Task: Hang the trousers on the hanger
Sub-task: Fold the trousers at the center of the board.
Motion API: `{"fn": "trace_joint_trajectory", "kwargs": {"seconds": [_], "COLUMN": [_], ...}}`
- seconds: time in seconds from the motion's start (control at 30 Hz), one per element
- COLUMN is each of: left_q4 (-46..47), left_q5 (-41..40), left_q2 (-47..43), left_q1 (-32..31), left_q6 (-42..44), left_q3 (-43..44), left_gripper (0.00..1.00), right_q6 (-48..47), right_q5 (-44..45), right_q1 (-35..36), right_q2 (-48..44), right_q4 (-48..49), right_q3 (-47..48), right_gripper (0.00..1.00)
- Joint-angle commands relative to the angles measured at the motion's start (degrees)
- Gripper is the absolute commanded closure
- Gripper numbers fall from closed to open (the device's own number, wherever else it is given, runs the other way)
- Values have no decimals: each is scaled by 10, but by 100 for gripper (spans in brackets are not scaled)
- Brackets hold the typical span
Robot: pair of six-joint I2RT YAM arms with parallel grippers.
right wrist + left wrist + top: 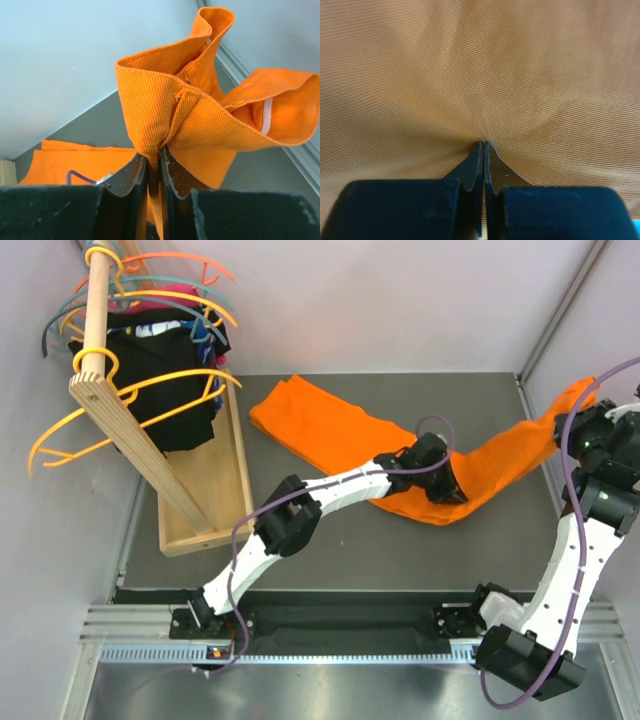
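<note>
Bright orange soft fabric trousers (330, 430) spanned between both pincers. Left gripper (484, 146) fully closed, nipping small pucker of cloth around mid-length; legs trail away to its left across table. Right gripper (154, 156) clamped tight on bunched waistband, cloth fanning out beyond its tips. Thin amber-yellow plastic hanger (190, 373) on wooden rack (130, 430), well apart, far left of left gripper. Likely risks: shallow left pinch slipping once cloth weight loads it; long loose legs dragging, catching rack base during carry.
</note>
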Motion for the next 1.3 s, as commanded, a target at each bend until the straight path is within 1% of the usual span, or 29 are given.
{"fn": "trace_joint_trajectory", "kwargs": {"seconds": [0.0, 0.2, 0.27, 0.4, 0.47, 0.53, 0.6, 0.67, 0.7, 0.8, 0.83, 1.0, 1.13, 1.2, 1.27], "left_q4": [-5, -3, -17, -20, -33, -30, -13, -24, -28, -31, -40, -77, -89, -102, -122], "left_q5": [5, 18, 11, 3, -4, -26, -32, -43, -48, -78, -106, -117, -131, -145, -163], "left_q2": [-8, -10, -18, -74, -97, -139, -174, -194, -218, -270, -279, -314, -348, -371, -400], "left_q1": [-31, -47, -39, -3, 20, 37, 52, 61, 69, 83, 91, 155, 177, 182, 184], "left_q6": [-11, -19, -9, 34, 79, 117, 132, 146, 148, 174, 197, 226, 266, 287, 299], "left_q3": [9, -9, -18, -68, -98, -137, -166, -175, -186, -202, -201, -200, -214, -214, -212], "left_gripper": [100, 100, 100, 100, 100, 100, 100, 100, 100, 100, 100, 100, 100, 100, 100], "right_q6": [-18, -34, -40, -51, -49, -40, -29, -19, -11, -10, -14, -9, 0, -1, -2], "right_q5": [2, 8, 7, 9, 8, 5, -3, -4, -6, -1, 4, 40, 79, 97, 122], "right_q1": [15, 31, 40, 59, 76, 90, 97, 110, 114, 145, 166, 228, 305, 356, 385], "right_q2": [-12, -7, -7, -10, -5, 1, 5, 11, 15, 32, 44, 82, 114, 137, 157], "right_q4": [70, 61, 62, 61, 60, 61, 67, 73, 80, 83, 81, 89, 115, 127, 138], "right_q3": [48, 51, 47, 39, 32, 25, 19, 16, 16, 29, 40, 63, 75, 80, 96], "right_gripper": [100, 100, 100, 100, 100, 100, 100, 100, 100, 100, 100, 100, 100, 100, 100]}}
